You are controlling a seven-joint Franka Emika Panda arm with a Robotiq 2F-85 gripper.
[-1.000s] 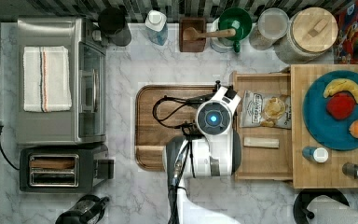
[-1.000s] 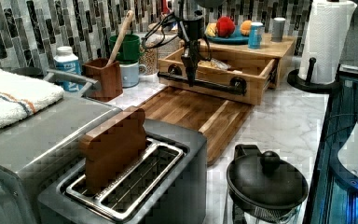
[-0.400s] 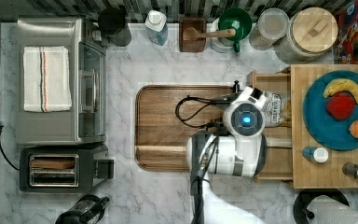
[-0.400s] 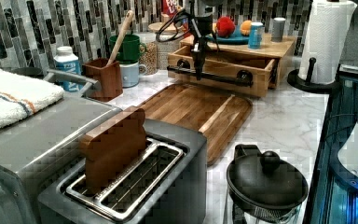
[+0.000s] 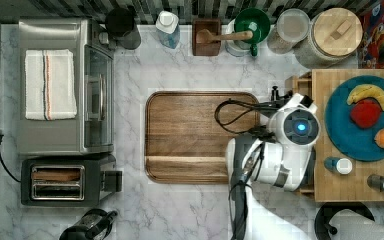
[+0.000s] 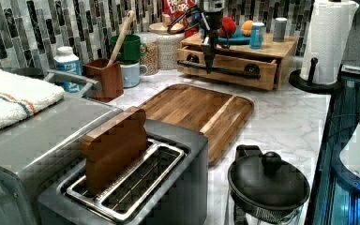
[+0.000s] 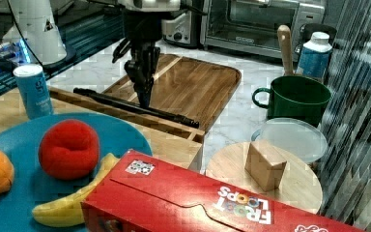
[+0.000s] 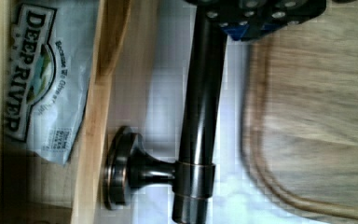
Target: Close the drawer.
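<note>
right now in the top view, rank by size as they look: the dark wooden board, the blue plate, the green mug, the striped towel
1. dark wooden board
2. blue plate, its right edge cut off by the frame
3. striped towel, near the plate in size, so the order of these two is unsure
4. green mug

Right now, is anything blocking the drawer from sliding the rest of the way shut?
Nothing visible blocks it. The drawer is nearly in, with a narrow gap left under the butcher-block top. A chip bag lies flat inside, below the rim. The gripper is at the dark handle bar, with no object between them.
</note>
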